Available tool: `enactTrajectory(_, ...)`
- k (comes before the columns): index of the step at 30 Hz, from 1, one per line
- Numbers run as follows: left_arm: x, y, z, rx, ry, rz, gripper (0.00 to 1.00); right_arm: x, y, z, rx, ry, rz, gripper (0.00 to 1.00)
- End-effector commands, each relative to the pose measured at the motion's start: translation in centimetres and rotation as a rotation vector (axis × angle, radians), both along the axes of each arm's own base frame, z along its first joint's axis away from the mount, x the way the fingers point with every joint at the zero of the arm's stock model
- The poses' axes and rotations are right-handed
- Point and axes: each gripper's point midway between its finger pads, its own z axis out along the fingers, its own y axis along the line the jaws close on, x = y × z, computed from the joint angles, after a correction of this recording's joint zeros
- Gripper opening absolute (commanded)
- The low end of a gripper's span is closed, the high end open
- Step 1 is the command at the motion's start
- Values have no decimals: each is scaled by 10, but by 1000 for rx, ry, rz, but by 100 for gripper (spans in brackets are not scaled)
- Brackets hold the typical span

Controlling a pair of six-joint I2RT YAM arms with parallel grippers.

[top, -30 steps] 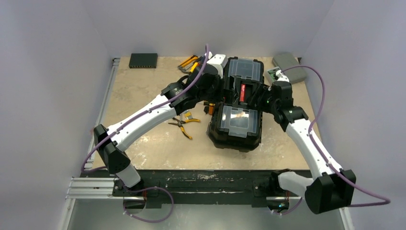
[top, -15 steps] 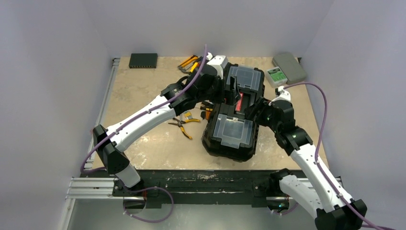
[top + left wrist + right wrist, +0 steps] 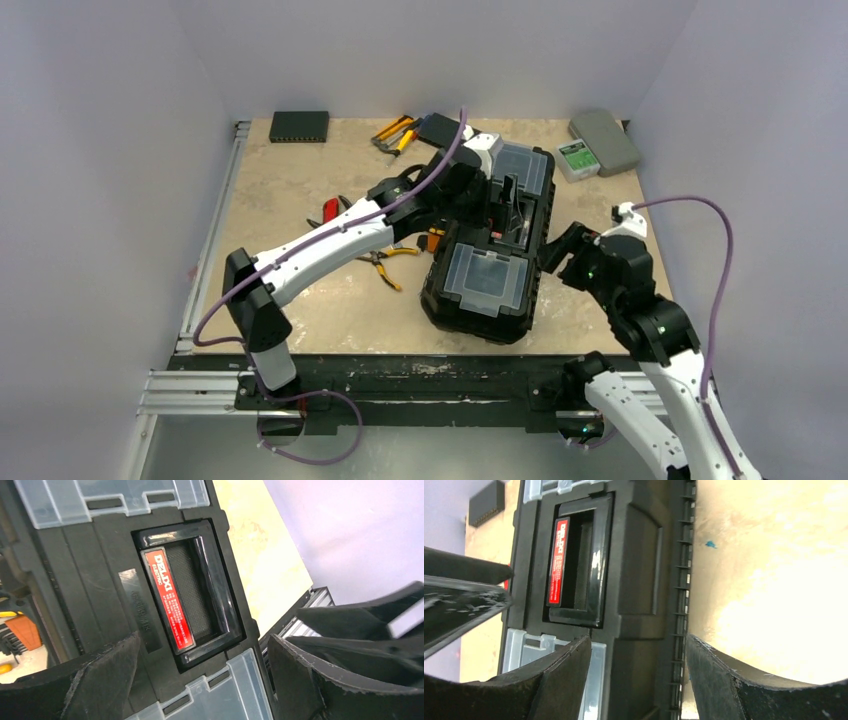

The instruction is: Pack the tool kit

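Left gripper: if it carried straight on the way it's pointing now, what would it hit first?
Most likely the red-labelled handle on the toolbox lid: the wrist view shows it straight ahead between the open fingers of the left gripper. The gap to it is unclear.

A scuffed beige table (image 3: pixel 290 200) sits boxed in by plain pale lavender walls (image 3: pixel 90 150) at nine, twelve and three o'clock, evenly lit, with an aluminium rail (image 3: pixel 190 392) along its six o'clock edge and a second rail (image 3: pixel 213 235) up the nine o'clock side.
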Motion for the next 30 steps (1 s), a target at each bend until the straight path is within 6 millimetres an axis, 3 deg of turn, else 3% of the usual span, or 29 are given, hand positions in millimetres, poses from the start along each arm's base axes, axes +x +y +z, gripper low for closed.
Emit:
enactTrajectory(1,-2,-18,12,-36,-18,-47,94,-28,-40,14,4,-33,-188,68)
enactTrajectory(6,1,-31,7,-1,-35,-70,93,-43,-53,18,46,-105,-243,68)
enactTrajectory(11,10,-37,-12,68,-28,-61,93,-48,-65,26,33,-140,-285,68)
enactTrajectory(19,15,-48,-34,100,5,-70,93,-36,-62,29,-15,-136,-270,68)
enactTrajectory(24,11,-50,-29,80,6,-88,93,-30,-63,26,-49,-111,-276,68)
enactTrajectory(30,0,-53,0,-48,-84,-141,92,-31,-65,27,-41,-127,-288,69)
